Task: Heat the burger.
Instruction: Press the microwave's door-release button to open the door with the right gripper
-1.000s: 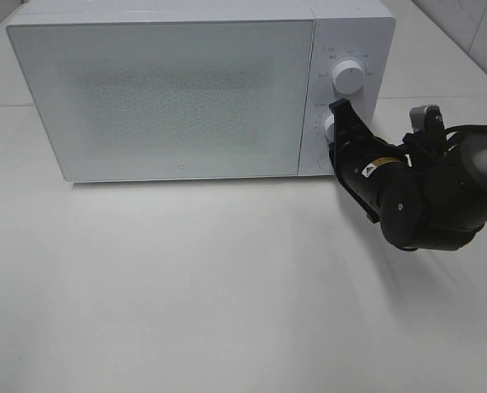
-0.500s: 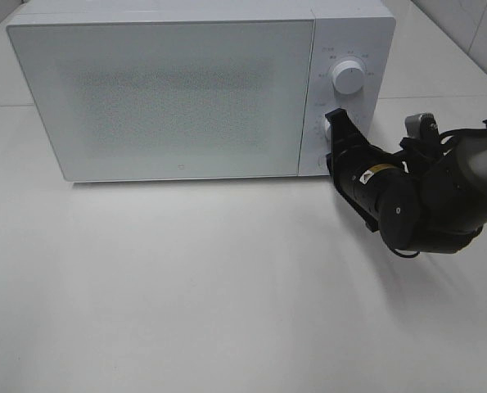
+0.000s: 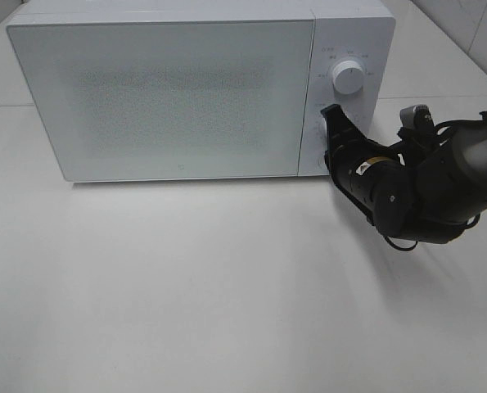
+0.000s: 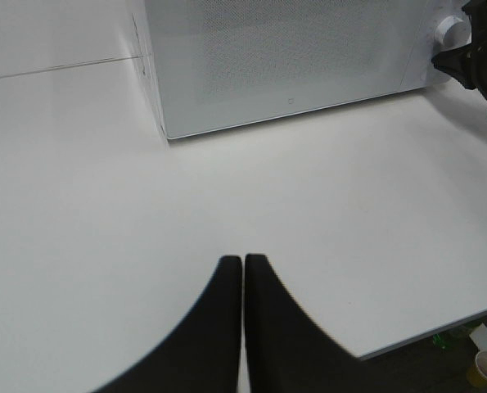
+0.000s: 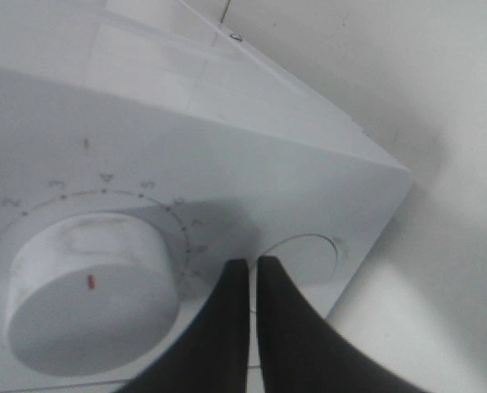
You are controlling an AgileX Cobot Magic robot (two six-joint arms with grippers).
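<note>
- The black left gripper (image 4: 243, 262) is held over the bare white desk (image 3: 186, 286), clenched, with its two fingers pressed together and nothing between them.
- Farther on, toward the desk's right side, the black right gripper (image 3: 331, 121) is seen clenched and empty at the control panel of the white box-shaped microwave oven (image 3: 169, 90).
- In the right wrist view its fingertips (image 5: 236, 274) are placed just beside the white round lower dial (image 5: 87, 286); whether the dial is touched cannot be told.
- Above it, the white round upper dial (image 3: 347, 76) is left free.
- The oven's frosted door (image 3: 161, 98) is shut.
- The burger is not seen in any view; whether it lies behind the door cannot be told.
</note>
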